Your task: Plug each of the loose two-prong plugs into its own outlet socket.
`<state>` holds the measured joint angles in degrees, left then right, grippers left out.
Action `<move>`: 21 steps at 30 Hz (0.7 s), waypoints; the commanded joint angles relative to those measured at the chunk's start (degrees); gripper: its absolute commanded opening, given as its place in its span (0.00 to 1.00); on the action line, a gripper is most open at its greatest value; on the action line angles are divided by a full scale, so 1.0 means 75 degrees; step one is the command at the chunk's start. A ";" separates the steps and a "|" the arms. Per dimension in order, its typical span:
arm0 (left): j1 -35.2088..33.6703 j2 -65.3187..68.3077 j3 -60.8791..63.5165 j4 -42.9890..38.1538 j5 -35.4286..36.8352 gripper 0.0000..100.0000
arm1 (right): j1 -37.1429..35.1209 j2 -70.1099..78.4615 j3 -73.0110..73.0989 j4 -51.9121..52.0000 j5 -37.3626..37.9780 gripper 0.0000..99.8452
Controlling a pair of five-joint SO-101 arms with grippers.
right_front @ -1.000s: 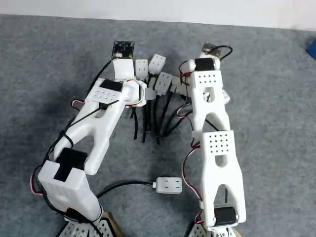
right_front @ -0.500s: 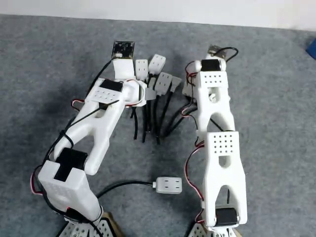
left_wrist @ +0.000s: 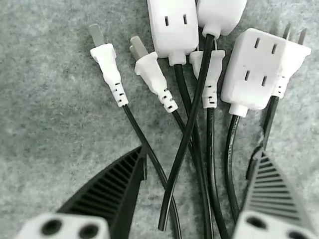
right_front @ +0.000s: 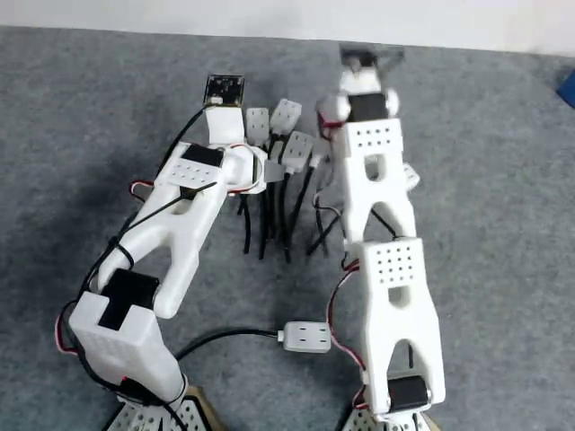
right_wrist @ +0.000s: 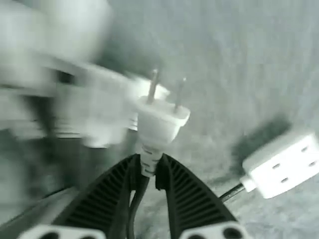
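Gripping ribbed white two-prong plug (right_wrist: 158, 119)

A cluster of plugs and sockets (right_front: 289, 144) lies at upper centre, one plug (right_wrist: 159, 119) in the right gripper (right_wrist: 148, 167); an outlet socket (right_front: 305, 337) lies at lower centre.

- Left white arm (right_front: 184, 211): extended forward; left black ribbed gripper (left_wrist: 199, 152) spread wide.
- Right white arm (right_front: 382, 180): extended forward; right black ribbed gripper (right_wrist: 147, 162) clamped on white two-prong plug (right_wrist: 159, 122).
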<state>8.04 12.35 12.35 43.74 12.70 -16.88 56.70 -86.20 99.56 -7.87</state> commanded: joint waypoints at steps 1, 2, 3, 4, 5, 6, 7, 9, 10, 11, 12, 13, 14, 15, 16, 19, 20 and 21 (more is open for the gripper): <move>0.0064 -0.0053 -0.0018 -0.0164 -0.0070 0.33 | -0.0147 -0.2549 0.0686 0.0217 0.0270 0.01; 0.0064 -0.0053 -0.0018 -0.0164 -0.0070 0.33 | -0.0252 -0.3136 0.1518 0.0217 0.0305 0.01; 0.0064 -0.0053 -0.0018 -0.0164 -0.0070 0.33 | -0.0381 -0.3745 0.2479 0.0217 0.0352 0.01; 0.0064 -0.0053 -0.0018 -0.0164 -0.0070 0.33 | -0.0522 -0.4331 0.3452 0.0217 0.0563 0.01; 0.0064 -0.0053 -0.0018 -0.0164 -0.0070 0.33 | -0.0744 -0.4941 0.4460 0.0217 0.0856 0.01; 0.0053 -0.0053 -0.0018 -0.0164 -0.0082 0.33 | -0.0990 -0.5538 0.5386 0.0217 0.1160 0.01; 0.0041 -0.0053 -0.0029 -0.0164 -0.0152 0.33 | -0.1201 -0.6171 0.6300 0.0217 0.1500 0.01; 0.0006 -0.0135 -0.0041 -0.0129 -0.0516 0.33 | -0.1506 -0.7496 0.7930 0.0193 0.2157 0.01; 0.0006 -0.0147 -0.0053 -0.0117 -0.0668 0.33 | -0.1600 -0.8164 0.8645 0.0158 0.2508 0.01; -0.0006 -0.0158 -0.0170 -0.0059 -0.0821 0.33 | -0.1612 -0.8774 0.9325 0.0123 0.2884 0.01; -0.0029 -0.0217 -0.0381 0.0246 -0.1020 0.33 | -0.1588 -0.9383 1.0016 0.0018 0.3153 0.01; -0.0135 -0.0311 -0.0627 0.0785 -0.1231 0.33 | -0.1565 -0.9969 1.0755 -0.0182 0.3399 0.01; -0.0205 -0.0393 -0.0944 0.1395 -0.1430 0.33 | -0.1436 -1.0497 1.1505 -0.0475 0.3610 0.01; -0.0264 -0.0510 -0.1284 0.2028 -0.1664 0.33 | -0.1319 -1.0989 1.2302 -0.0897 0.3821 0.01; -0.0299 -0.0651 -0.1623 0.2696 -0.1946 0.33 | -0.1237 -1.1458 1.3122 -0.1354 0.4032 0.01; -0.0568 -0.1248 -0.2385 0.4525 -0.2907 0.33 | -0.1201 -1.2560 1.5303 -0.2620 0.4489 0.01; -0.0651 -0.1506 -0.2503 0.5017 -0.3188 0.33 | -0.1201 -1.2818 1.5936 -0.2960 0.4525 0.01; -0.0744 -0.1776 -0.2514 0.5392 -0.3458 0.33 | -0.1201 -1.3064 1.6451 -0.3276 0.4489 0.01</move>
<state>4.53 5.85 -2.33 72.66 -7.43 -26.90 -33.93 23.96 82.86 24.31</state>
